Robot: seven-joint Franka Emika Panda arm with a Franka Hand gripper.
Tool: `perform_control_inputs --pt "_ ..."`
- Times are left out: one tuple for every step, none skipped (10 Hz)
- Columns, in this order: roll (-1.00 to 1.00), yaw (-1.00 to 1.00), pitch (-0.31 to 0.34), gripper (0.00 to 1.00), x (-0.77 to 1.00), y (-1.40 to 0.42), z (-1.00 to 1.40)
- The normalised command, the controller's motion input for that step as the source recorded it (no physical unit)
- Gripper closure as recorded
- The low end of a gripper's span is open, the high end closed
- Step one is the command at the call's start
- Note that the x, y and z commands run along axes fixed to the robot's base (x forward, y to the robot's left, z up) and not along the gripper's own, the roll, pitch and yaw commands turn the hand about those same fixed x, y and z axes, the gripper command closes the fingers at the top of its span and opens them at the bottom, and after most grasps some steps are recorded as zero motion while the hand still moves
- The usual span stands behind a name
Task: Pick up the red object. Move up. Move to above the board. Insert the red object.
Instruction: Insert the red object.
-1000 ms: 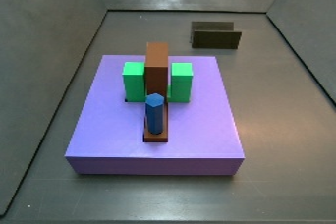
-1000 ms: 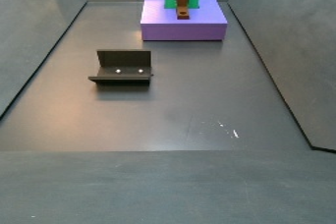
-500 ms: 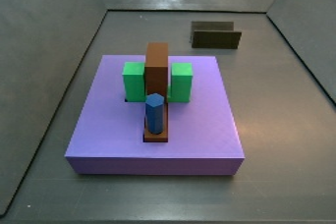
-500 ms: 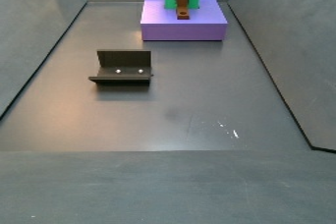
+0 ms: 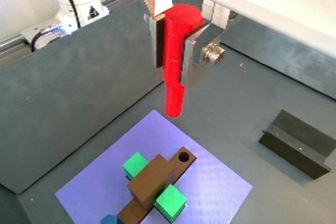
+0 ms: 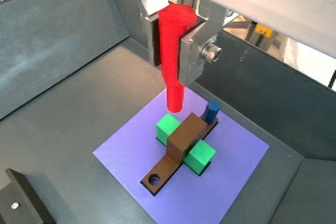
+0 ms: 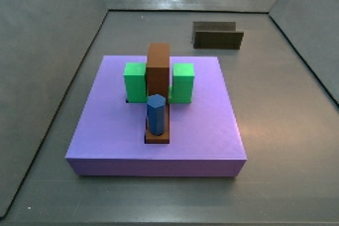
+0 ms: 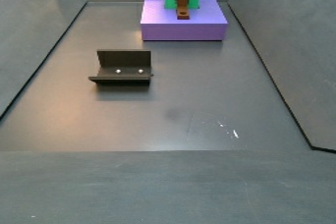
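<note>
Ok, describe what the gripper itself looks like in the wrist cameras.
In both wrist views the gripper has flat silver metal finger plates with dark pads, and a round bolt on one plate's side. A white housing sits above. No cables or markings show.

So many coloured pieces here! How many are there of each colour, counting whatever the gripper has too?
Red: 1, the red object held in the gripper, high above the slab
Blue: 1, the blue peg standing in the board
Brown: 1, the board
Green: 2, the green blocks flanking the board
Purple: 1, the purple slab
Dark: 1, the fixture
Total: 7
</note>
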Motion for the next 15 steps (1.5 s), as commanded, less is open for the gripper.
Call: perform_control_inputs --pt "-0.01 0.00 -0.021 1.00 0.00 0.00 -0.03" --pt "-0.01 0.00 -0.023 1.00 0.00 0.00 -0.03" --pt "-0.01 0.00 -0.024 1.00 0.00 0.00 -0.03" --pt "0.00 0.00 -0.016 1.00 0.00 0.00 -0.03" --pt "0.00 0.00 -0.013 1.00 0.00 0.00 -0.11" --pt "0.00 0.00 -0.019 1.00 0.00 0.00 -0.29" --pt "-0.06 0.00 -0.016 1.00 0.00 0.32 -0.33" --pt "-0.08 0.00 -0.020 1.00 -0.04 0.57 -0.39" --pt "-0.04 0.00 -0.021 1.00 -0.07 0.61 -0.46" --pt "0.00 0.00 -0.016 1.00 -0.05 0.46 -0.44" --pt "0.00 0.00 -0.010 1.00 -0.05 0.28 -0.32" --pt "0.00 0.00 -0.004 1.00 -0.04 0.23 -0.33" --pt "0.00 0.00 -0.007 1.00 0.00 0.19 -0.37" --pt "-0.09 0.00 -0.066 1.00 0.01 0.00 -0.50" --pt "-0.06 0.00 -0.146 1.00 0.00 0.00 -0.77"
